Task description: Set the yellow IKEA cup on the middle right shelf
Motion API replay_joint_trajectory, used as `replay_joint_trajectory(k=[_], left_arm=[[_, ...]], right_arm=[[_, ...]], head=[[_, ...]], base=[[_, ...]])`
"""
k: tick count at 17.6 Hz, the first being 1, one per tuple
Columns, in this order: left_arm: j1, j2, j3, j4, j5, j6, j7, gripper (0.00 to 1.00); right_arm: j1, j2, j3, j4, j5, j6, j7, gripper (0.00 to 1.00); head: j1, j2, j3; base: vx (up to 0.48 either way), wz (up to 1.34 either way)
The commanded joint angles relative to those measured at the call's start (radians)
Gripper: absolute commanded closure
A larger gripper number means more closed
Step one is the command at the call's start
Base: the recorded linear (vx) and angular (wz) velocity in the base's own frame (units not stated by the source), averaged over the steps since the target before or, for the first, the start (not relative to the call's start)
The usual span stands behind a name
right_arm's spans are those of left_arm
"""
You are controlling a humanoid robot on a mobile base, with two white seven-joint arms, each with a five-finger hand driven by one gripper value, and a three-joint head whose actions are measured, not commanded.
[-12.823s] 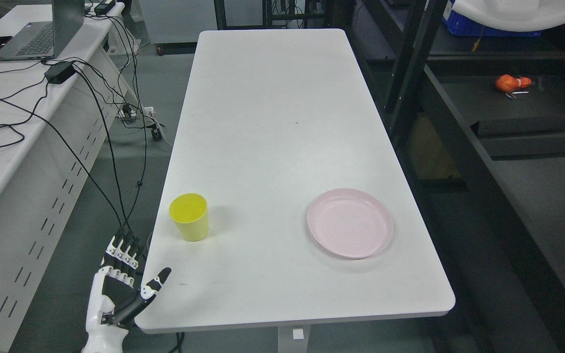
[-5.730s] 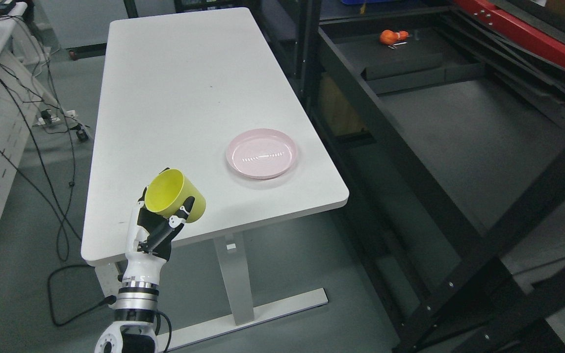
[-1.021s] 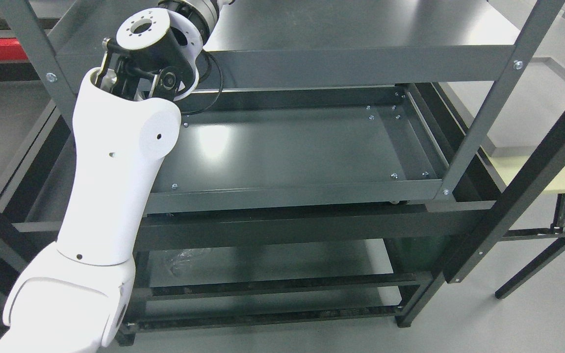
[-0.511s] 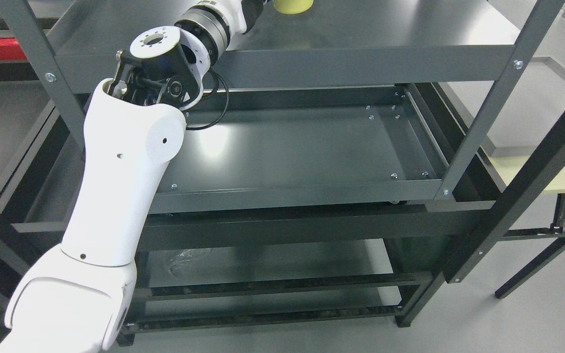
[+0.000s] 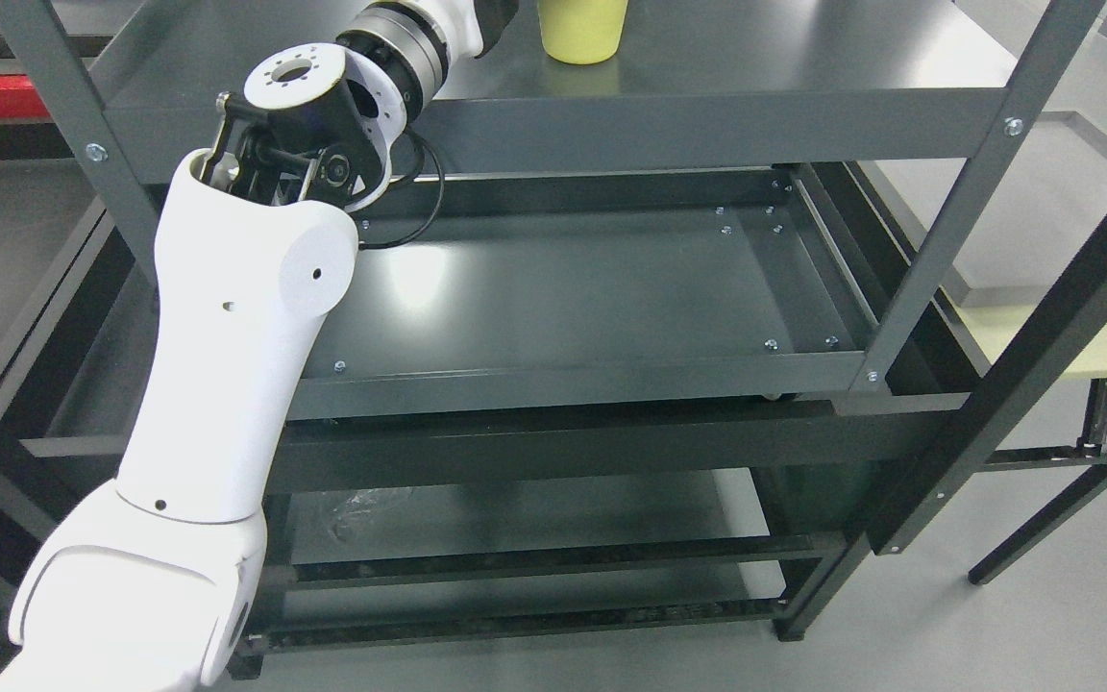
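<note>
Head view. We cannot tell how far the left hand's fingers are open, or whether they touch anything: the hand lies past the top edge, and only a dark part of it (image 5: 496, 12) shows just left of the cup (image 5: 580, 31).

The left arm (image 5: 227, 356) enters at the lower left corner. Its white upper segment rises steeply to a black elbow joint (image 5: 308, 125) level with the front rail of the shelf (image 5: 803, 48). From the elbow the forearm (image 5: 409, 43) runs up and to the right, over that rail and across the shelf surface toward the cup. A black cable (image 5: 419, 207) loops below the elbow.

The yellow cup stands upright on the shelf, near the rail and right of the forearm; its rim is cut off by the top edge. A faint reflection of it shows on the dark metal beneath.

Below this shelf we see a second, tray-like shelf (image 5: 611, 288), and lower ones under it.

We can read no brand, label or writing on the cup, the arm or the frame.
</note>
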Motion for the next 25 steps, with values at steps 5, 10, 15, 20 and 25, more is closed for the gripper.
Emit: replay_joint_trajectory(k=[5, 10, 15, 20, 25], left_arm=[[-0.017, 0.017, 0.144, -0.251, -0.022, 0.097, -0.002, 0.01], [-0.037, 0.017, 0.169, -0.282, -0.026, 0.101, -0.007, 0.02], [-0.028, 0.017, 0.169, -0.266, -0.024, 0.104, -0.320, 0.07], [-0.018, 0.017, 0.149, -0.265, -0.022, 0.244, -0.609, 0.07], [0.027, 0.017, 0.030, -0.333, 0.026, 0.269, -0.948, 0.03]], right_arm=[[0.014, -0.017, 0.017, 0.000, -0.025, 0.001, 0.000, 0.01], [0.014, -0.017, 0.017, 0.000, -0.025, 0.001, 0.000, 0.01], [0.014, -0.017, 0.017, 0.000, -0.025, 0.001, 0.000, 0.01], [0.014, -0.017, 0.017, 0.000, -0.025, 0.001, 0.000, 0.01], [0.014, -0.017, 0.017, 0.000, -0.025, 0.001, 0.000, 0.01]], head=[[0.0000, 0.000, 0.000], [0.0000, 0.000, 0.000], [0.0000, 0.000, 0.000], [0.0000, 0.000, 0.000], [0.0000, 0.000, 0.000]], base=[[0.000, 0.00], [0.000, 0.00], [0.000, 0.00], [0.000, 0.00], [0.000, 0.00]])
